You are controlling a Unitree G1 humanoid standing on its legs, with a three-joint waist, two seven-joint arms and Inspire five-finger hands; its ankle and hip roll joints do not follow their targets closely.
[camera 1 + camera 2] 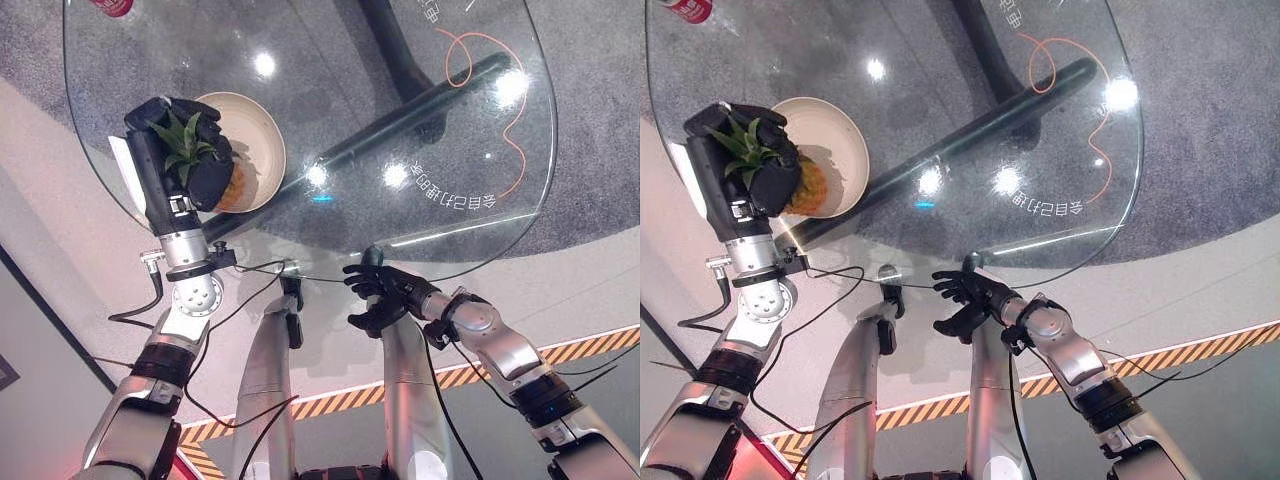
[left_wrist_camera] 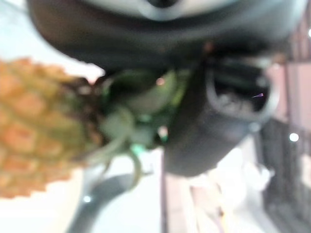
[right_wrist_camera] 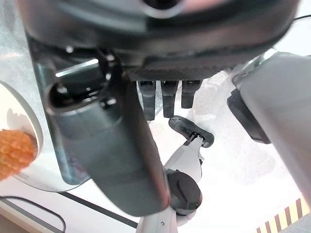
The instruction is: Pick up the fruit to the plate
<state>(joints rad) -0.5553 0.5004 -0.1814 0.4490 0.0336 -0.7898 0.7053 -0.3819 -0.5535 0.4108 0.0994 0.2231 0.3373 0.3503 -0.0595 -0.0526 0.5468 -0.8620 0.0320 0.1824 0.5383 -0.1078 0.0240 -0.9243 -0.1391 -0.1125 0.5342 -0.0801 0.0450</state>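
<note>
L hand (image 1: 190,150) is curled round the leafy crown of the pineapple (image 1: 806,187), fingers closed on the green top. Fruit body hangs just past the fingers, over the near-left part of the plate (image 1: 262,140); can't tell if it touches the plate. Plate sits on the glass table (image 1: 480,150), under and just beyond the L hand. R hand (image 1: 385,292) hangs well apart to the right, by the table's near edge, fingers loosely spread, holding nothing.
</note>
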